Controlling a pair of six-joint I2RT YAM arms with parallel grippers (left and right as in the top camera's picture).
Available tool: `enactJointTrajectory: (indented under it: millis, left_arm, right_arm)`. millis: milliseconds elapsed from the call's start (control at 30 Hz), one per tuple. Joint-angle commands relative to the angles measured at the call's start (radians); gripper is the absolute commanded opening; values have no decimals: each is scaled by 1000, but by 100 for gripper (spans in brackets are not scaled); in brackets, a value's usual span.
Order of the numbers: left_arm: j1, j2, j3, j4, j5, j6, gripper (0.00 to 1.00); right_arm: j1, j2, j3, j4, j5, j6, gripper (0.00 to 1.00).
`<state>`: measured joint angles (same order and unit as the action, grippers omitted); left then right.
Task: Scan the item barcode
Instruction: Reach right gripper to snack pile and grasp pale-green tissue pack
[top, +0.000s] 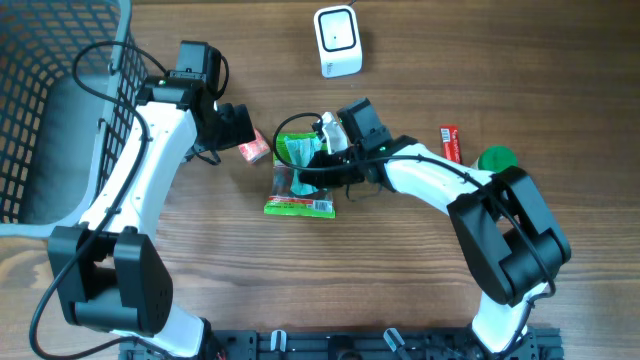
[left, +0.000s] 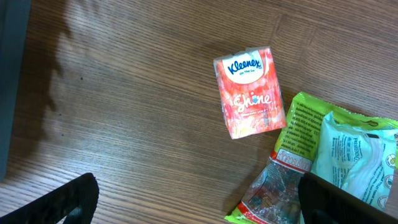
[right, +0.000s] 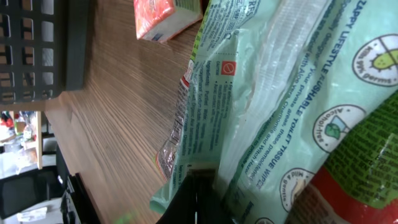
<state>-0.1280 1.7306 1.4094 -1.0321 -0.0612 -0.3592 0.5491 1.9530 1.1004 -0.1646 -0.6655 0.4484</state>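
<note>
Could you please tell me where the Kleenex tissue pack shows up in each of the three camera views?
Overhead: the Kleenex tissue pack lies left of centre, just left of the green wipes packet.
Left wrist: right of centre in the upper half.
Right wrist: at the top edge, left of centre, partly cut off.
Shared landmark: the green wipes packet, next to the pack in every view.

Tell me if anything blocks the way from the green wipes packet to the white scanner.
Nothing visible does. Bare table lies between the wipes packet and the scanner. The Kleenex pack sits off to the side. The right hand is at the packet itself.
</note>
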Motion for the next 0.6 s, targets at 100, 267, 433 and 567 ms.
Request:
enactJointTrajectory:
  millis: [100,267,433,567]
  left_arm:
    - [1,-13,13,0,1,12,100]
    - [1,-13,13,0,1,12,100]
    - [1,-13,13,0,1,12,100]
    - [1,-13,13,0,1,12,100]
  right_arm:
    - [4,7,-80,49,21,4,16]
    - [4,7,-81,48,21,3,53]
    - [4,6,-79,55,7,14,44]
    - [-35,-102,-43,76,-101,8,30]
